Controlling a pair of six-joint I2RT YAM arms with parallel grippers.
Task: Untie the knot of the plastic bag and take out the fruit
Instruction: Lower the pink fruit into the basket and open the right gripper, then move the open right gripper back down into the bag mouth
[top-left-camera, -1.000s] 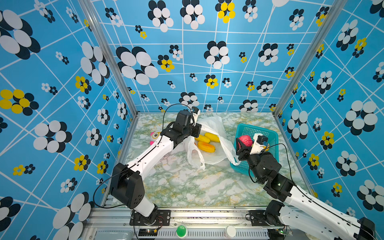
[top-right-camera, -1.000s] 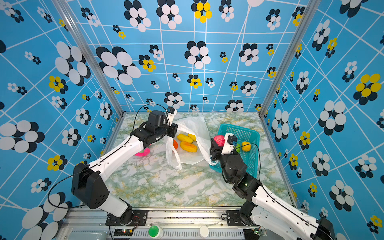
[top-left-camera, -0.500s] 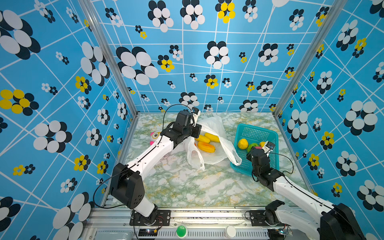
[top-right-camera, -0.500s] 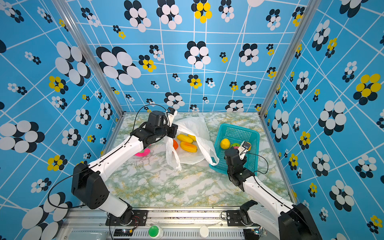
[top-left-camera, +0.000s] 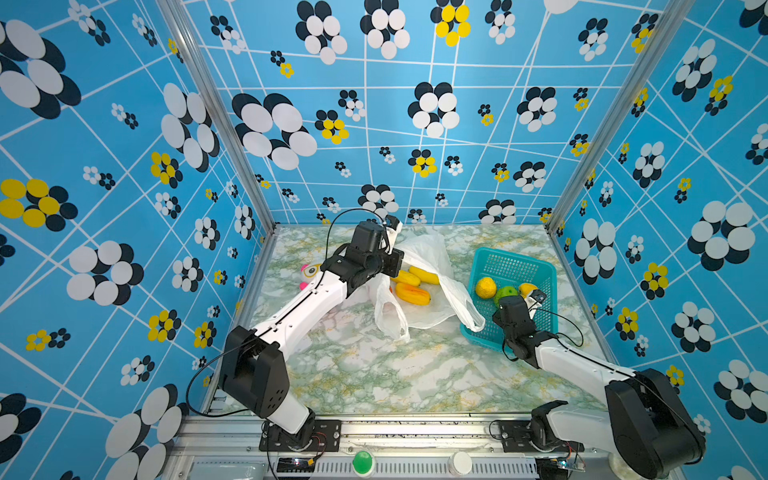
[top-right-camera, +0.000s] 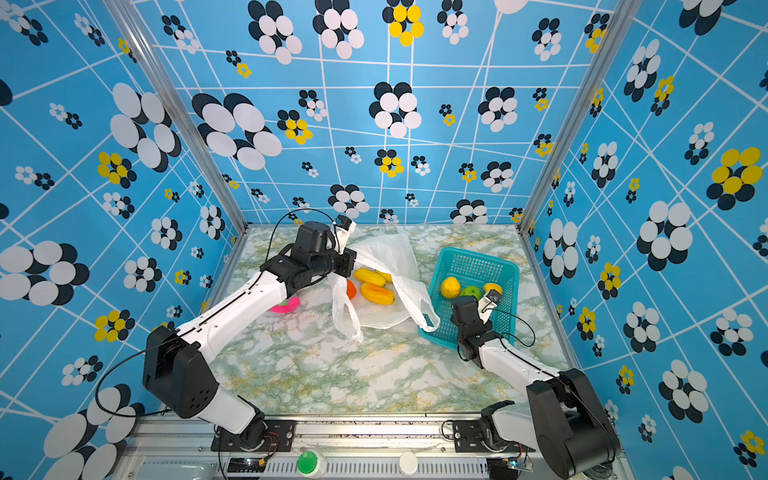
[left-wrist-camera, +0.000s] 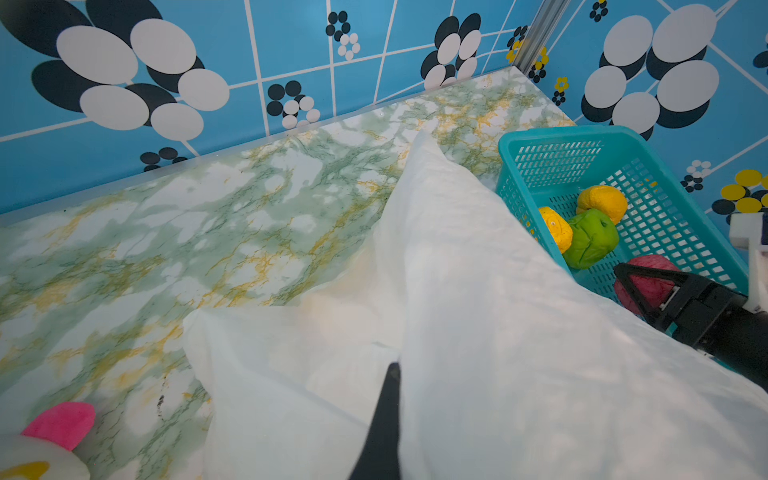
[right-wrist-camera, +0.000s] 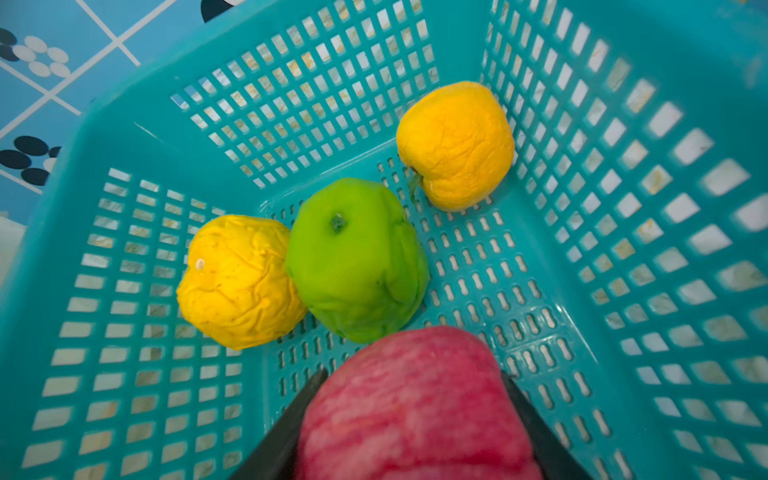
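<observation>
Step in hand: judged to be setting one fruit down in the basket, with more left to fetch.
Left gripper (left-wrist-camera: 392, 370): clamped tight on a fold of the bag (top-left-camera: 428, 253), lifting its rim so the mouth gapes. Only one dark finger shows; the plastic hides the other.
Right gripper (right-wrist-camera: 411, 378): part open, its black fingers (right-wrist-camera: 291, 432) pressed on both sides of the red fruit (right-wrist-camera: 415, 415).
Red fruit: inside the walls of the basket (top-left-camera: 515, 253), low over the near end of its floor. Whether it touches the floor I cannot tell.
Already in the basket: a green fruit (right-wrist-camera: 357, 262) touching a yellow fruit (right-wrist-camera: 239, 282), and an orange-yellow fruit (right-wrist-camera: 457, 145) apart from them towards the far wall.
Knot: none shows. The two handles (top-left-camera: 390, 320) hang loose and separate, so it looks undone.
Remaining in the bag: long yellow fruits (top-left-camera: 412, 293) and a round orange fruit (top-right-camera: 351, 289), lying on the table (top-left-camera: 374, 374) inside the open mouth.
Relation that matters: the floor lies straight below the held fruit, and the green fruit sits just beyond the fingertips, so parting the fingers should be enough.
Next fetch: the long fruits lie to the left of the right gripper, past the basket's near-left corner, with their long axes running roughly left to right.
Nearer arm: the left is at the bag but is busy holding it; the right is the free one.
</observation>
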